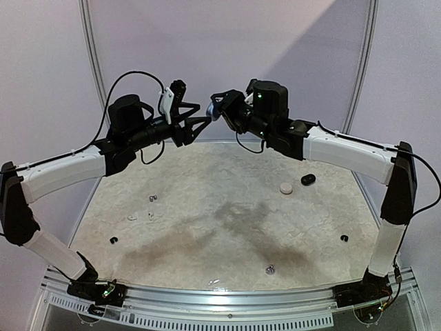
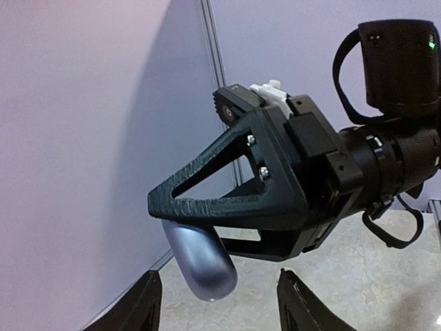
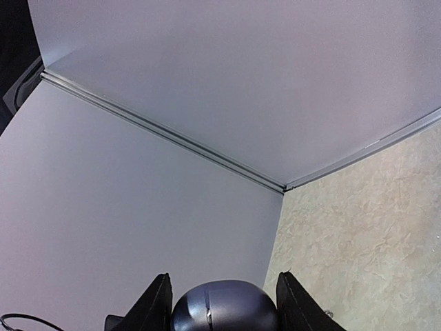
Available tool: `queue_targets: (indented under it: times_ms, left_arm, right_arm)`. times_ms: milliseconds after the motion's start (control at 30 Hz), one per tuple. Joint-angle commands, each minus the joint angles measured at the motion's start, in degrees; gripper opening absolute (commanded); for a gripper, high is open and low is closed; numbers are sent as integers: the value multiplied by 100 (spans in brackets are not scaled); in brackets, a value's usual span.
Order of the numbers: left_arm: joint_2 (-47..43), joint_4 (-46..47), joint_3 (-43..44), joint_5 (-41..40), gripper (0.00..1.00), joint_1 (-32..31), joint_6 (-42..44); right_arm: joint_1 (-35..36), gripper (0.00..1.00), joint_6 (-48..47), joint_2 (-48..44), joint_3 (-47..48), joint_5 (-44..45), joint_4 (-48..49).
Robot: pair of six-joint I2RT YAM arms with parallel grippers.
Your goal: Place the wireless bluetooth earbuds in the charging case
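Pale wall panels [image 1: 227, 48] with metal seams close in the table [image 1: 207, 165] at the back and sides. Its mottled beige top carries everything loose. The left arm [image 1: 65, 172] and the right arm [image 1: 344, 148] are both raised over the far edge and meet tip to tip in the air, well above the table.

The right hand [image 1: 216, 109] is closed part-way on a bluish-grey charging case [image 2: 201, 263], with one finger against each side of its rounded shell. The case pokes out beyond the fingertips, and a fine seam shows on the shell in the right wrist view.

The left hand [image 1: 201, 122] faces it with its fingers [image 2: 146, 307] about half spread. In the left wrist view the free end of the case hangs between them with a gap on each side, so this hand holds nothing. From above, its tips are just beside the case.

A round white case [image 1: 285, 187] and a black case [image 1: 307, 179] lie near each other on the table, right of the middle and below the right arm.

The rest is tiny and scattered:
- A silvery-grey earbud [image 1: 153, 197] and two white earbuds [image 1: 132, 216] lie on the left.
- A black earbud [image 1: 114, 240] lies toward the left edge.
- A second black earbud [image 1: 344, 238] lies on the right.
- A second silvery-grey earbud [image 1: 270, 269] lies near the front rim.

All of them are on the table, well apart from the held case.
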Motion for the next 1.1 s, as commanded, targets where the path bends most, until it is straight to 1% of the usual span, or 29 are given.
queue_targets:
  times_ms: [0, 233, 433, 500, 667, 700, 733, 800, 833, 900, 933, 1000, 1033, 1067]
  left_arm:
    - [150, 78, 195, -126, 56, -92, 142]
    - [259, -106, 292, -315, 53, -97, 129]
    - [343, -54, 434, -410, 39, -105, 142]
    - [388, -168, 495, -474, 32, -102, 131]
    - [402, -135, 484, -624, 4, -101, 141]
    - [394, -124, 484, -626, 0, -98, 145]
    - [381, -115, 477, -610, 0, -97, 154]
    - [343, -71, 425, -521, 0, -82, 199]
    - [313, -45, 390, -478, 0, -73, 211]
    - [216, -71, 319, -372, 0, -30, 207]
    - [158, -140, 291, -303, 0, 4, 200]
    - [23, -395, 259, -102, 0, 80, 224]
    - [-64, -548, 242, 52, 0, 120, 261]
    - [-157, -755, 233, 256, 0, 155, 327]
  right_arm:
    - [85, 21, -47, 84, 174, -319, 286]
    - [128, 21, -86, 124, 245, -448, 338]
    - [132, 21, -46, 237, 333, -571, 269]
    - [127, 21, -45, 279, 396, -625, 269]
    - [128, 23, -80, 341, 477, -721, 210]
    - [129, 23, -80, 346, 469, -723, 208]
    - [126, 25, -80, 343, 468, -734, 215]
    - [125, 32, -117, 348, 447, -788, 273]
    - [131, 39, -164, 340, 413, -842, 349]
    - [79, 58, -352, 275, 214, -1059, 653]
    - [22, 72, -484, 224, 24, -1257, 890]
    - [-165, 94, -794, -43, -464, -1640, 1348]
    - [-299, 98, -924, -228, -749, -1809, 1564]
    - [-397, 99, -1119, -492, -1021, -2031, 1727]
